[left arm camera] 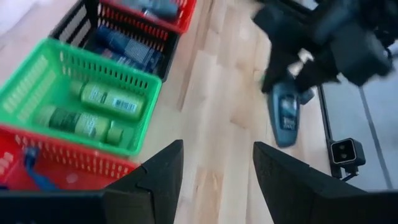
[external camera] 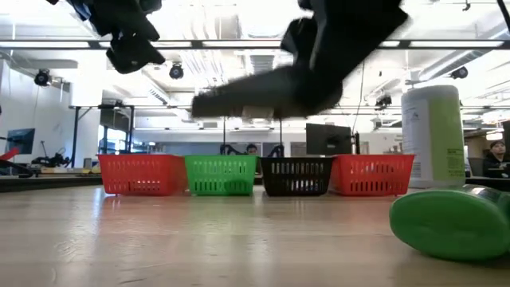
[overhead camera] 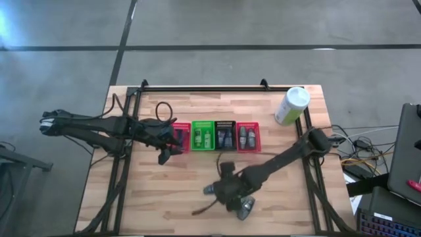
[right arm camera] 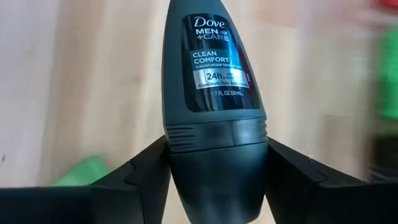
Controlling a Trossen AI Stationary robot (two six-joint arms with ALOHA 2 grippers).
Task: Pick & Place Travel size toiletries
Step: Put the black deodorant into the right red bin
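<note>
Wooden table (overhead camera: 164,191) in an office hall.
"Dove Men+Care Clean Comfort" bottle (right arm camera: 214,93) is clamped by right gripper (right arm camera: 217,165); left gripper (left arm camera: 214,171) is held apart.

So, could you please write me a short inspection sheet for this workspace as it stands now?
Surface: light wooden slatted table, black-framed.
Job's things: dark grey Dove roll-on bottle; green bottles in green mesh basket; black basket and right-hand red basket filled.
Clutter: tall white-and-green canister; green object lying.
Grippers: right gripper grips roll-on; left gripper open beside left-hand red basket.
Cables: bundle off table's right.
Surroundings: open workshop, concrete floor.
</note>
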